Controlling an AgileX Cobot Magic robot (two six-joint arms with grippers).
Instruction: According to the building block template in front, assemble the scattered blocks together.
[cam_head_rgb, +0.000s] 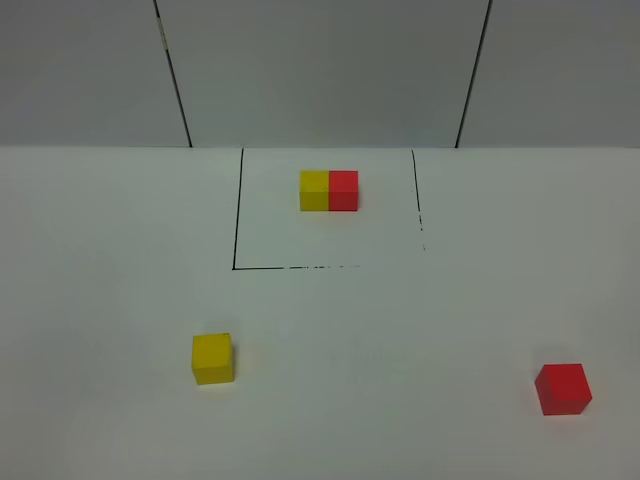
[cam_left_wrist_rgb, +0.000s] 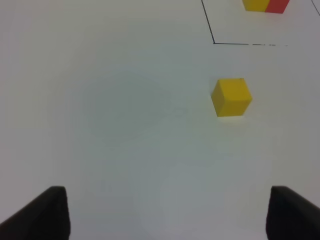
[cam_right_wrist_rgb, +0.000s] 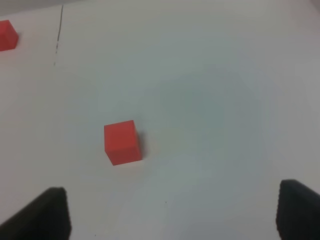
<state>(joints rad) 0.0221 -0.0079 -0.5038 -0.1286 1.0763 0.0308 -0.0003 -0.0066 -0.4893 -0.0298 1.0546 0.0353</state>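
The template (cam_head_rgb: 328, 190) is set at the far middle of the counter (cam_head_rgb: 420, 330), inside a thin black outline (cam_head_rgb: 236, 220). Its yellow and red halves are joined side by side, yellow on the left, so that the wanted order can be read from the front.

The two loose cubes are laid well apart, nearer the robot and outside the outline. The yellow cube (cam_head_rgb: 213, 358) is placed on the left and the red cube (cam_head_rgb: 563, 389) far to the right, each on the side of the arm that can reach it most readily. This also matches the order in the template, so no crossing of arms is judged to be needed.

Neither cube is touched. The left pincer (cam_left_wrist_rgb: 167, 215) is held released, its dark fingers spread wide with nothing between them. The yellow cube is seen ahead of it, nearer one finger than the other and slightly turned. The right pincer (cam_right_wrist_rgb: 170, 215) is likewise released and empty, with the red cube ahead of it and also off-centre. Both are held back from the cubes, presumably so that each can be sighted before an approach is made.

The task is judged not yet begun: the cubes have to be gripped, brought together and set face to face.
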